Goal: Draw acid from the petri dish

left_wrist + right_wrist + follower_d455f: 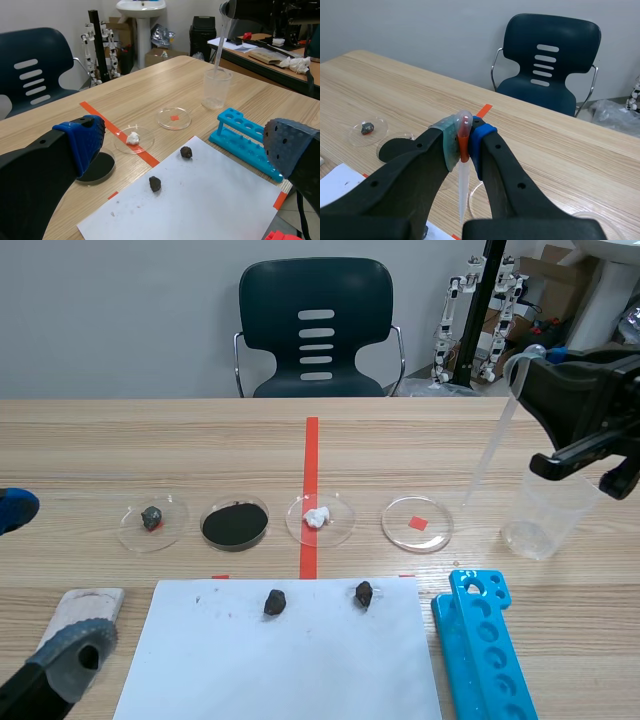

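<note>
1. The right end effector (pixel 464 142) is sitting closest to the lens. Its two thick fingers are clamping the bulb end of a clear plastic pipette (pixel 463 187), which is hanging tip-down below the pads.
2. The clear round petri dish (pixel 400 532), with an orange-red mark showing through it, is lying on the wooden table (pixel 150 440), below and just ahead of that end effector. The pipette tip is hanging near the dish's rim rather than over its middle. I cannot tell whether liquid is lying in the dish.
3. A clear plastic beaker (pixel 545 515) is standing right under the end effector, on the side away from the dish, so the tip is hanging between the two vessels.
4. The step in hand, as I am judging it, is carrying the tip over the dish and dipping it. The tip needs shifting toward the dish's centre first, then lowering straight down, because the dish is shallow and light and a slanting touch could be pushing it along.
5. Since the pads are pinching the bulb, finger pressure is probably doing the drawing. That means squeezing before the tip is entering the liquid, then easing only slightly, so the pipette is not slipping free.
6. The left end effector (pixel 185 144) is resting with its fingers apart and holding nothing. It is well away from the dish, to the left of a white paper sheet (pixel 280 670), and is not needing to move.
</note>
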